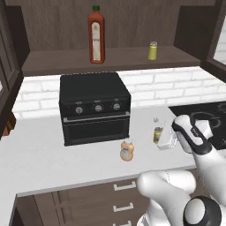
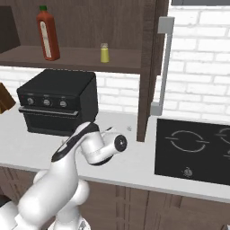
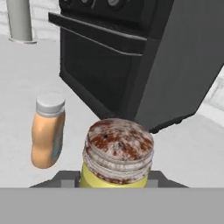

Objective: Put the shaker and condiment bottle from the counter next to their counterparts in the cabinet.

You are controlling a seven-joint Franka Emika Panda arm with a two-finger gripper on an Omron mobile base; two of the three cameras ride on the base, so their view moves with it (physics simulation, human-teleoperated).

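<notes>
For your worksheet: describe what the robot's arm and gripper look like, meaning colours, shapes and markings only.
The arm is glossy white with rounded, bulbous segments and dark grey joint bands and round end caps. The gripper has a pale boxy body. No cables are visible; black stripes mark the arm links.

Arm: white, dark joints, bent forward and low over the counter (image 1: 53, 163). Wrist: angled down. Tool (image 1: 164, 140): low, just above counter level, fingers either side of the shaker (image 1: 157, 134); contact not discernible.
</notes>
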